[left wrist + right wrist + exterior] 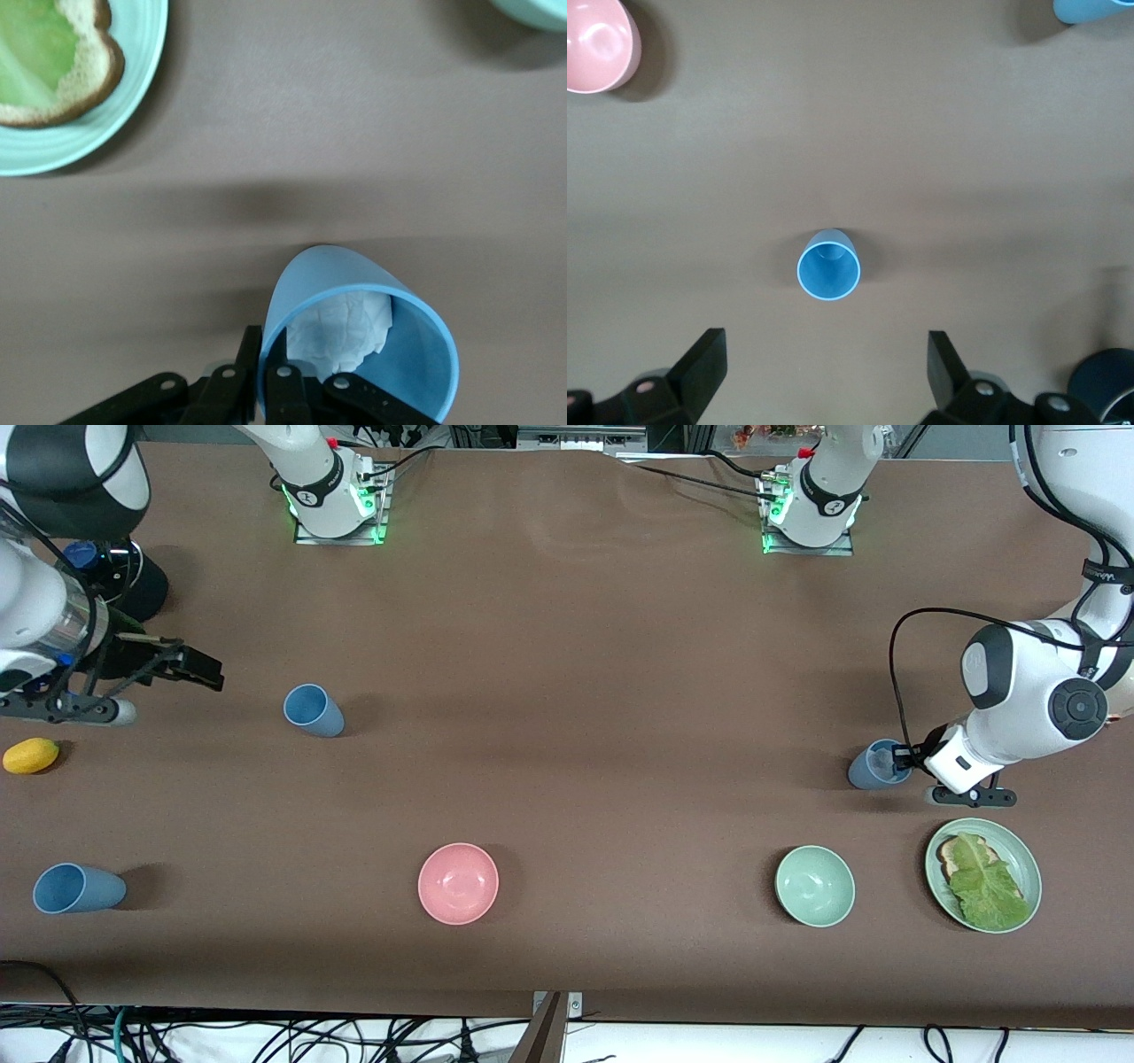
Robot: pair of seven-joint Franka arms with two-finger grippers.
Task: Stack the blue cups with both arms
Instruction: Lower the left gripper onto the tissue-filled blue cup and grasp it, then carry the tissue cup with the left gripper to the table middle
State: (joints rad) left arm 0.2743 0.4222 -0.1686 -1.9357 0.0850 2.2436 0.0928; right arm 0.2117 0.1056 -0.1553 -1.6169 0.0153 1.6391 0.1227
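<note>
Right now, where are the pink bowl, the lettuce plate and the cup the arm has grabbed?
pink bowl (458, 883), front view, inner bottom.
lettuce plate (1028, 859), front view, bare rim.
grabbed blue cup (416, 354), left wrist view, inner wall.

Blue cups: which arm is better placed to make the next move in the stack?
Probably left. The left gripper is already shut on the rim of a blue cup beside the plate; the right gripper hangs open above another cup.
</note>
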